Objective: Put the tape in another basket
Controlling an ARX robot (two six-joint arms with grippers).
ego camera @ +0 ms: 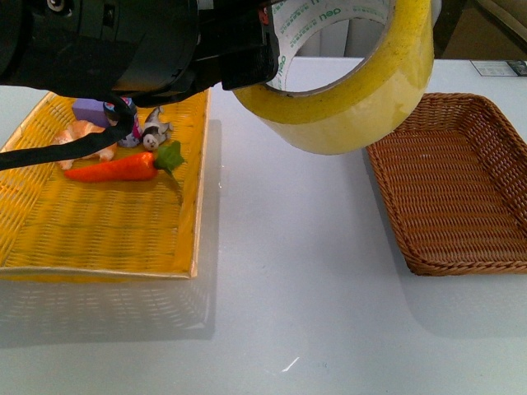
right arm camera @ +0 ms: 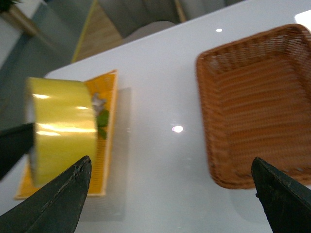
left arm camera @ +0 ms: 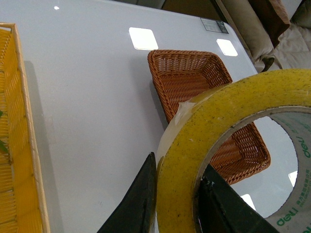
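Your tape (ego camera: 354, 90) is a thick ring: glossy, translucent yellow windings around a white inner core printed with green lettering. It hangs in the air, tilted so its opening shows in the front view, above the tabletop (ego camera: 288, 288) between the yellow tray (ego camera: 99, 239) and the basket (ego camera: 457, 189), and touching neither.

The basket is rectangular, of tight dark brown wicker, with sloped sides and a thick braided rim. It sits flat on your right side. The tray is bright yellow weave with a pale edge strip, and it holds an orange carrot toy (ego camera: 115, 169) with a green top, a purple block (ego camera: 86, 111) and a small figure (ego camera: 152, 132). The tabletop is smooth, white and shiny, with lamp reflections on it.

Your left gripper (left arm camera: 179, 165) is grasping the tape. In the left wrist view one dark finger lies against the outer windings and the other sits inside the core, so the jaws pinch the wall of the roll. The left arm reaches in from the upper left of the front view, a bulky black housing close to the camera, with a black cable drooping across the tray.

Your right gripper (right arm camera: 171, 162) has its jaws spread wide with nothing between them. It hovers above the tabletop, with the basket and the raised tape both in its camera's view.
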